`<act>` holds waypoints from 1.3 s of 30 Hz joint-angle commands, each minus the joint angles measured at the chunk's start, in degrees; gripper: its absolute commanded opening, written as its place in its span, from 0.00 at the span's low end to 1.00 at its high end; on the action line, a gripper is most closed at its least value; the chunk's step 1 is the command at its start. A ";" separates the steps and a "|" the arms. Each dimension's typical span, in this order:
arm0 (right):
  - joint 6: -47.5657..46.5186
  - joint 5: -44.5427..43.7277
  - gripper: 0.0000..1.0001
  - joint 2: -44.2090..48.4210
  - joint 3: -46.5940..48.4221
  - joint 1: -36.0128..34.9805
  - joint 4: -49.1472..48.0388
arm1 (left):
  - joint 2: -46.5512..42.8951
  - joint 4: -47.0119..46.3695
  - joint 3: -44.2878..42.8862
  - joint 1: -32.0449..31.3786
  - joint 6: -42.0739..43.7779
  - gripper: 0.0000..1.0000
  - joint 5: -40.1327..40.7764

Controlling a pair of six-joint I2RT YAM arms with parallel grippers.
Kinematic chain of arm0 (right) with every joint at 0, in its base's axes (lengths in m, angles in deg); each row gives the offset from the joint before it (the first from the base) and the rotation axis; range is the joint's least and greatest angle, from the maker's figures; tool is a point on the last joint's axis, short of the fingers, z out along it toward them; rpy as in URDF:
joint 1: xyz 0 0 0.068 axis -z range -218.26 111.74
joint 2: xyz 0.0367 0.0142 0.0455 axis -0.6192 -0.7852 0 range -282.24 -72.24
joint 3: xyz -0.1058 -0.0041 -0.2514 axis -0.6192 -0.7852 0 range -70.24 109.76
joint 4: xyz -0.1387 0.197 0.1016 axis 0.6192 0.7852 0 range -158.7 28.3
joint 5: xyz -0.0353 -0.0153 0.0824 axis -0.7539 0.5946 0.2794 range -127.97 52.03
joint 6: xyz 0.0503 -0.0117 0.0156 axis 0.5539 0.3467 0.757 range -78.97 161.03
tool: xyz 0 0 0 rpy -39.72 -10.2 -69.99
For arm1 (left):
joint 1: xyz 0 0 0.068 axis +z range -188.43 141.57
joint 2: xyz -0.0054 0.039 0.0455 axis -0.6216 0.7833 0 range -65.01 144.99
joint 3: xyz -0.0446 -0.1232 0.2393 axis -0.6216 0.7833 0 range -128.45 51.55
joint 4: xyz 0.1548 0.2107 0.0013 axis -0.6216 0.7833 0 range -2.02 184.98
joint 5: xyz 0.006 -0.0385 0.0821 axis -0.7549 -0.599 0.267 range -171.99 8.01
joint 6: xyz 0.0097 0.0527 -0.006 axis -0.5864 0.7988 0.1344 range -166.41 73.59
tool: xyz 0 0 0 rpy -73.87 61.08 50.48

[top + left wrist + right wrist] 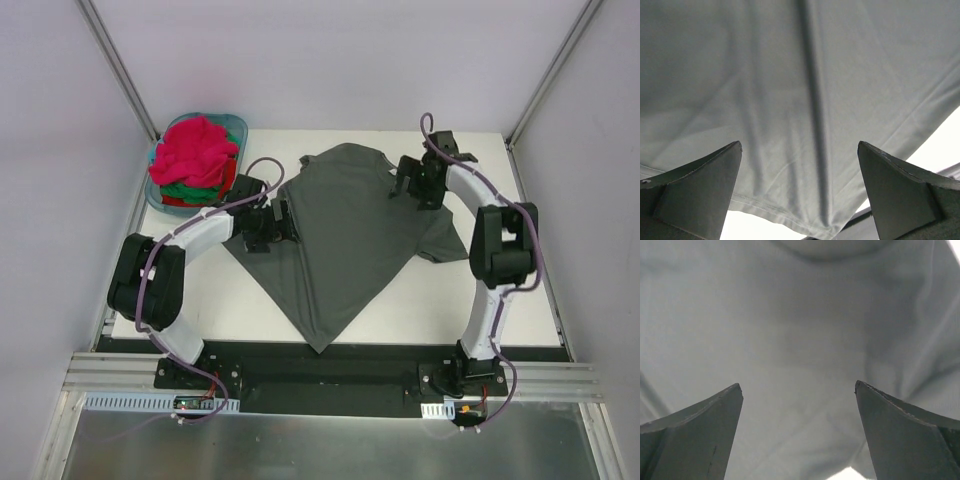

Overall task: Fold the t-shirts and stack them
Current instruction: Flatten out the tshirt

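A dark charcoal grey t-shirt (340,235) lies spread on the white table, turned so one bottom corner points at the near edge. My left gripper (283,222) hovers over its left edge, jaws wide open, nothing between them. In the left wrist view the grey t-shirt (790,90) fills the frame, its stitched hem low between the fingertips (735,150). My right gripper (410,180) stands open above the shirt's upper right part, near the collar. The right wrist view shows only the wrinkled grey t-shirt (800,330) between its open fingers (735,392). Bright pink, red and green t-shirts (195,160) are heaped at the back left.
A teal plastic basket (236,126) at the table's back left corner holds the coloured heap. White table surface (519,311) shows to the right of and in front of the grey shirt. Enclosure walls and metal posts (115,65) border the table.
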 commanded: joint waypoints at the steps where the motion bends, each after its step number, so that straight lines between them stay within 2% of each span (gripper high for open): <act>1: -3.16 3.75 0.97 -10.77 14.47 2.33 7.98 | 3.22 -2.50 -2.62 2.08 -1.62 0.99 3.34; 5: -3.25 2.18 0.97 -15.70 16.33 4.79 8.96 | 8.75 -0.49 -7.71 2.17 -0.92 0.99 5.10; 10: -0.26 6.82 0.99 -15.80 10.55 9.54 8.52 | 18.68 3.56 -17.63 2.17 0.13 0.99 5.37; 12: 0.70 6.22 0.99 -13.00 5.55 12.95 6.68 | 22.90 5.14 -23.34 2.17 0.92 0.99 6.68; 17: 3.77 3.77 0.99 -0.97 -11.23 18.23 0.80 | 33.18 8.14 -41.35 1.91 2.68 0.99 2.56; 22: 8.79 -2.13 0.98 13.27 -30.83 18.86 -4.92 | 44.52 10.15 -59.46 1.91 2.95 0.99 -3.32; 25: 11.25 -1.61 0.98 19.86 -37.79 18.68 -8.26 | 47.00 11.38 -65.28 1.91 3.56 0.99 -3.77; 28: 8.63 -2.83 0.97 23.83 -37.29 18.68 -6.96 | 44.38 11.83 -64.86 1.91 4.96 0.99 -4.30; 32: 2.83 -6.35 0.96 27.43 -31.67 18.59 -0.46 | 35.16 12.35 -59.86 1.91 7.60 0.99 -1.58; 35: 2.90 -7.84 0.96 33.39 -33.05 17.37 0.61 | 26.12 12.44 -51.00 1.91 8.22 0.99 -0.52; 39: 6.50 -8.38 0.96 44.73 -39.99 14.38 1.57 | 12.58 12.44 -32.91 1.64 4.63 0.99 2.10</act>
